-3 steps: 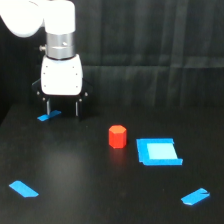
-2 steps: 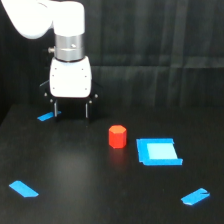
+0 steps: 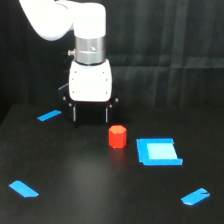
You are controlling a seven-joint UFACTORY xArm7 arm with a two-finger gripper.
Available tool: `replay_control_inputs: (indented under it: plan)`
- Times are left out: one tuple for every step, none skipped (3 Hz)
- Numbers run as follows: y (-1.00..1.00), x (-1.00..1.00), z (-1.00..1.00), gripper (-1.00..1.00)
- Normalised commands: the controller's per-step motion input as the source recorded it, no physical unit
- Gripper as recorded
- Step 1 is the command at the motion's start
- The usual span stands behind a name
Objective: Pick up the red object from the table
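The black bench (image 3: 75, 200) fills the lower scene. The white arm (image 3: 75, 30) comes in from the upper left of the exterior view and points straight down, its claw (image 3: 90, 116) spread, both dark fingers (image 3: 75, 114) vertical and holding nothing. A flat blue square (image 3: 158, 151) lies right of the red block (image 3: 117, 136). The block stands on the bench, just in front of and right of the claw, apart from it. Blue tape strips (image 3: 23, 188) lie scattered around.
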Motion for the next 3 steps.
replay_control_inputs:
  plan:
    - [-0.54, 0.85, -0.21, 0.98]
    - [-0.86, 0.36, -0.09, 1.0]
    - [-0.64, 0.18, -0.11, 1.0]
